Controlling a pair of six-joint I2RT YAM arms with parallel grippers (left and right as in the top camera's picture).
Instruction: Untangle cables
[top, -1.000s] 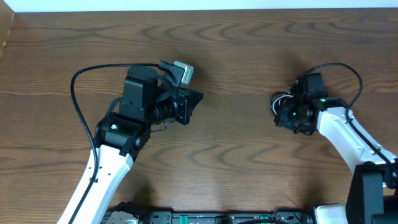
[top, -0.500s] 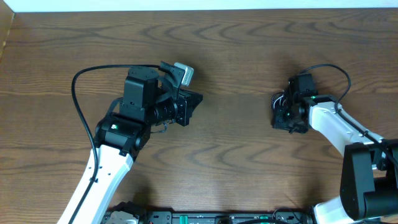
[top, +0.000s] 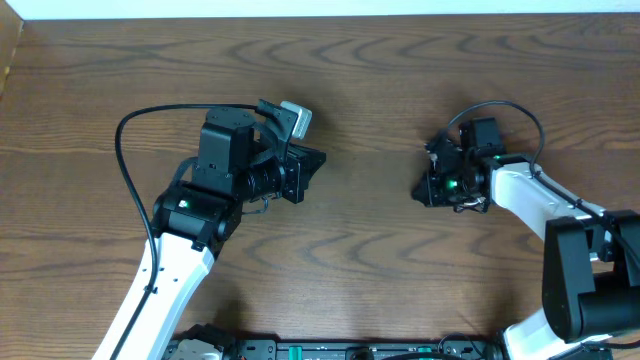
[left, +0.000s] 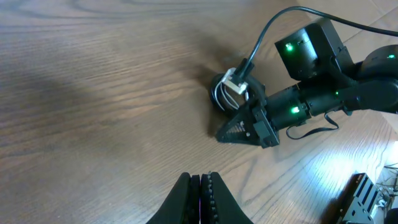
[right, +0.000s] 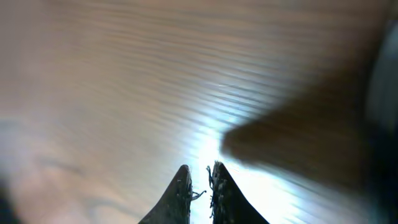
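The cables (left: 225, 92) are a small coil of black and white cords lying on the wooden table, seen in the left wrist view. They rest against the far side of my right gripper's fingers, behind its tips. From overhead only a bit of the cables (top: 436, 150) shows beside the right wrist. My right gripper (top: 418, 193) points left, low over the table, its jaws almost together; in its own blurred view the right gripper (right: 199, 169) has only frayed fibres between the tips. My left gripper (top: 322, 157) points right, shut and empty, well left of the coil. Its tips (left: 201, 177) press together.
The wooden table (top: 370, 90) runs to a pale edge at the back. A thick black arm cable (top: 125, 150) loops out to the left of the left arm, and another (top: 510, 108) arcs over the right wrist. Equipment lines the front edge.
My right gripper has swung to the left, away from where it stood over the coil, and its jaws have closed from about half open. The left arm has not moved.
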